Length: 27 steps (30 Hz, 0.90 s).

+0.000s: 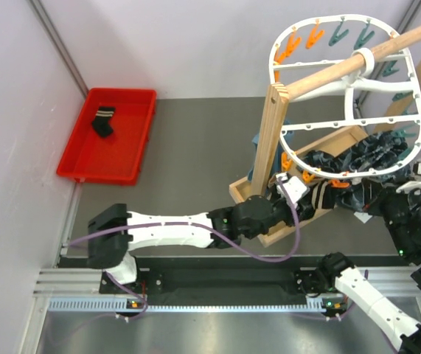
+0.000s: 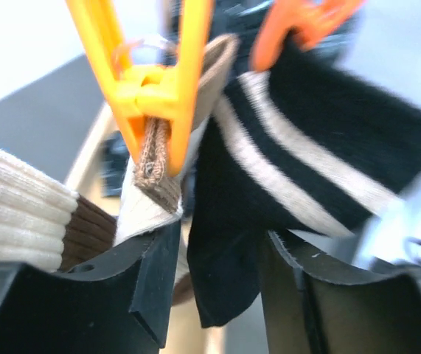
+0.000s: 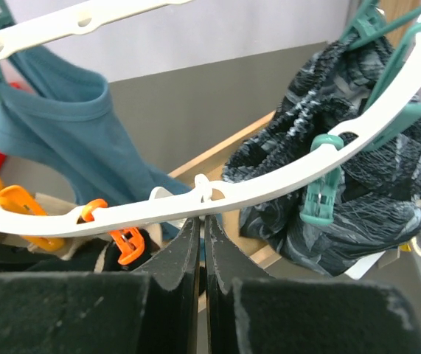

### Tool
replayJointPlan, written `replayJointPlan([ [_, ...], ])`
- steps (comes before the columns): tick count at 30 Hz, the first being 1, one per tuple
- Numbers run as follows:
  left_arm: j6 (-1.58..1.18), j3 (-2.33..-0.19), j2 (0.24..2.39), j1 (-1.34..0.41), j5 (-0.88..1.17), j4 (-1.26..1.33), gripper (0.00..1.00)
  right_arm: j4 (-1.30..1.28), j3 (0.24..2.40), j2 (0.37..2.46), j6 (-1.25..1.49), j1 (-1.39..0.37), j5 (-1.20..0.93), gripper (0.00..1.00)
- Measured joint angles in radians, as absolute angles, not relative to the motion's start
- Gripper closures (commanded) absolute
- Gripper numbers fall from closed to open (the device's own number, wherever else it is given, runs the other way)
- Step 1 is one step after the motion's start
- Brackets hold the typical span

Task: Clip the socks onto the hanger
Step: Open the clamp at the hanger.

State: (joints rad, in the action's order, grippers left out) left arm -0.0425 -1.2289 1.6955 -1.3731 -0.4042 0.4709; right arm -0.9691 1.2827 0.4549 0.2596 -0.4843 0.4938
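The white oval hanger (image 1: 274, 63) hangs from a wooden pole at the right. It also shows in the right wrist view (image 3: 269, 184). My left gripper (image 1: 293, 188) is at its near-left rim. In the left wrist view it (image 2: 221, 243) is open. A black sock with white stripes (image 2: 306, 147) hangs from an orange peg (image 2: 298, 22), its toe between the fingers. A brown and cream sock (image 2: 155, 173) is held by a yellow-orange peg (image 2: 158, 81). My right gripper (image 3: 203, 221) is shut, its tips just under the rim. Another black sock (image 1: 104, 120) lies in the red tray.
The red tray (image 1: 99, 175) sits at the far left. A wooden post (image 1: 269, 140) on a wooden base (image 1: 245, 190) carries the pole (image 1: 343, 70). A teal cloth (image 3: 55, 125) and dark patterned cloth (image 3: 328, 147) hang from the hanger. A teal peg (image 3: 321, 192) dangles nearby.
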Motion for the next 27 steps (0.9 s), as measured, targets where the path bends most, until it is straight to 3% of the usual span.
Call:
replayJointPlan([
  [8,-0.209,-1.181,1.497,-1.373,-0.023,0.442,0.44,-1.101,1.385,0.517,0.311,-0.484,0.383,1.00],
  [15,-0.366,-1.311,1.543,-1.378,0.229,0.461,0.44,-1.194,1.471,0.554,0.346,-0.484,0.275,1.00],
  [21,-0.395,-1.334,1.585,-1.388,0.136,0.453,0.44,-1.262,1.540,0.572,0.361,-0.484,0.203,1.00],
  [27,-0.258,-1.328,1.621,-1.424,-0.106,0.473,0.35,-1.277,1.554,0.581,0.370,-0.484,0.136,1.00],
])
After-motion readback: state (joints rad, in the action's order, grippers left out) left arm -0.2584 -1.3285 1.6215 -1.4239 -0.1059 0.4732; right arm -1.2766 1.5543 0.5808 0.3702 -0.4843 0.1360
